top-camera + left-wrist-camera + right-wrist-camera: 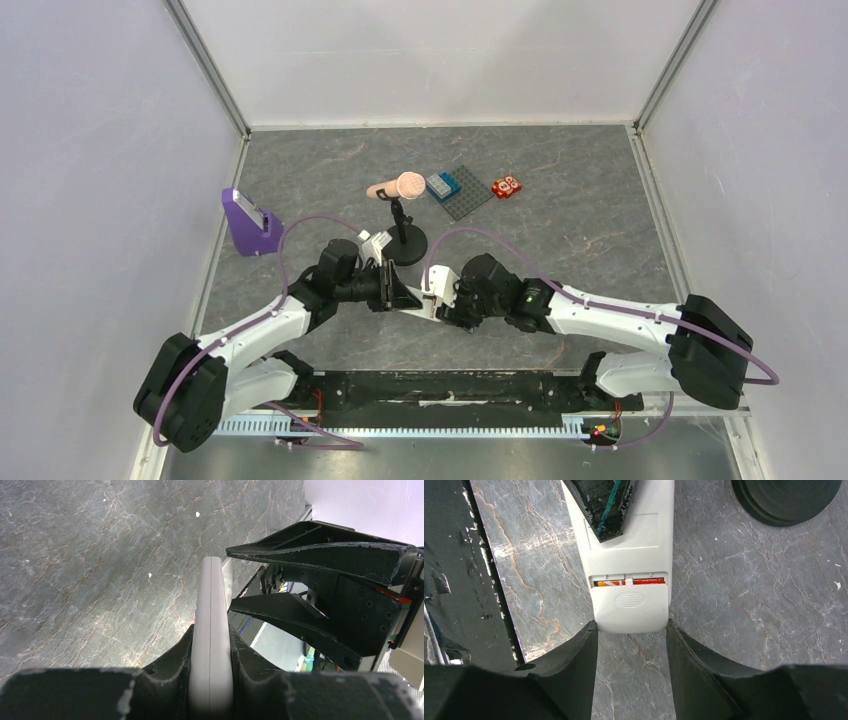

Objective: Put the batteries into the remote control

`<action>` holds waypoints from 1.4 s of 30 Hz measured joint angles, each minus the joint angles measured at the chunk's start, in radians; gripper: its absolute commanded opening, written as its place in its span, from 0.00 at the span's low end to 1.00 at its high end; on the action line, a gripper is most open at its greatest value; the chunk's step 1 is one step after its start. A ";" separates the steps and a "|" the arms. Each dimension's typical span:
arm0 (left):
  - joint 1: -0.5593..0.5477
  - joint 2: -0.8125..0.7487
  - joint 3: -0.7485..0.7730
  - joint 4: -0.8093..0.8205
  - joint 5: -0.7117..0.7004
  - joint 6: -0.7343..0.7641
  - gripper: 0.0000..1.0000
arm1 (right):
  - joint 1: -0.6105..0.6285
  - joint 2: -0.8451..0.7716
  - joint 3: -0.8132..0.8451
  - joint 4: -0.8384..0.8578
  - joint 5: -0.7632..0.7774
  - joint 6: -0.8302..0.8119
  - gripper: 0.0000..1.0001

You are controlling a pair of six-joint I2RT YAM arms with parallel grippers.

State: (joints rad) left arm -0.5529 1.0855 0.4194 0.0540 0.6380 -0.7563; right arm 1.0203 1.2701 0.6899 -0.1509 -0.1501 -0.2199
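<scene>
Remote control [644, 555] held between both arms near table centre, back up. Left gripper [211, 635] clamps its body edgewise as a brace. Right gripper [630, 626] jaws about half open, pinching cover [630, 605] end by its sides, prob. to slide it shut over red-orange battery [644, 582] showing in gap.

— Any writing you can read anywhere?
— None. The thin red-orange battery [644, 581], showing in the slot of the white oblong plastic remote control [634, 535], carries a line of tiny pale print, too small to make out.
— And the small red block with white dots [508, 186], beyond the remote?
— Only dots; no letters or numbers.
</scene>
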 measured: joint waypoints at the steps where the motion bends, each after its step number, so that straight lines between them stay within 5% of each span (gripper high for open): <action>1: -0.001 0.000 0.000 0.000 0.000 0.003 0.02 | 0.002 0.003 0.000 0.001 0.004 0.000 0.36; 42: -0.019 0.029 0.010 0.033 0.021 0.017 0.02 | 0.034 0.030 0.044 -0.039 0.053 0.004 0.41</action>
State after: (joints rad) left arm -0.5716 1.1141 0.4294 0.0868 0.6586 -0.7391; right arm 1.0546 1.3003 0.7341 -0.1898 -0.0967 -0.2157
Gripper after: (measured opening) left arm 0.281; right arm 0.500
